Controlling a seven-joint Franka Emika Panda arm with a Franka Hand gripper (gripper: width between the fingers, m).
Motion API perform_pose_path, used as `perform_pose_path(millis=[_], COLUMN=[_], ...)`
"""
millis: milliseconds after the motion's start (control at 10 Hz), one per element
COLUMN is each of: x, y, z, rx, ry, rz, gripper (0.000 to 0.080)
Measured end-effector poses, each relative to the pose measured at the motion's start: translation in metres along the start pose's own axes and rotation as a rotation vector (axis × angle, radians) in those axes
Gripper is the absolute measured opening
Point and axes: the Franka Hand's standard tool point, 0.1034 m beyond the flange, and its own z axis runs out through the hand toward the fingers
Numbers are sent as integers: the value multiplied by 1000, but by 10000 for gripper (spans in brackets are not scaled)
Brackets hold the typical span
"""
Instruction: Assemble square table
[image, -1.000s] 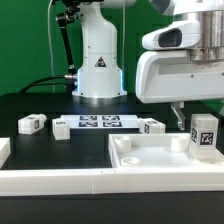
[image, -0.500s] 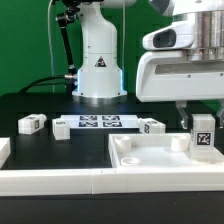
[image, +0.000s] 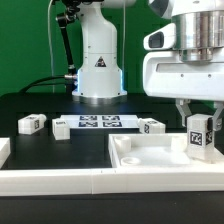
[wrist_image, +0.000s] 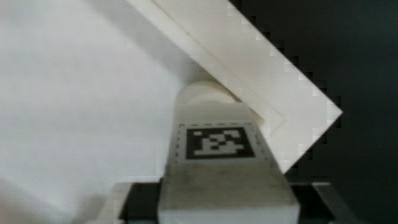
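One white rail wall (image: 60, 182) runs nearest the camera. Just behind it lies the tabletop slab (image: 140, 158), rim up, with nothing loose inside it. At its corner on the exterior view's right, your gripper (image: 199, 120) pinches a tagged leg (image: 200, 138) upright, low over the corner recess; I cannot tell whether it is seated. You are at the leg-fitting step, I judge. Next, line the leg squarely with the recess and press or turn it home. Farther back, three loose legs (image: 31, 124) wait beside the marker board (image: 98, 122).
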Motion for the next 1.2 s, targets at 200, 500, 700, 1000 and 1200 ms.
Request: perform_pose_path(millis=[200, 500, 700, 1000, 1200], x=[0, 1, 0, -1, -7], y=[0, 0, 0, 0, -3], z=[0, 1, 1, 1, 1], rx=[5, 6, 5, 7, 11], ry=[-17, -32, -33, -31, -32], rz=[223, 402, 451, 282, 56], gripper=[291, 291, 291, 632, 646])
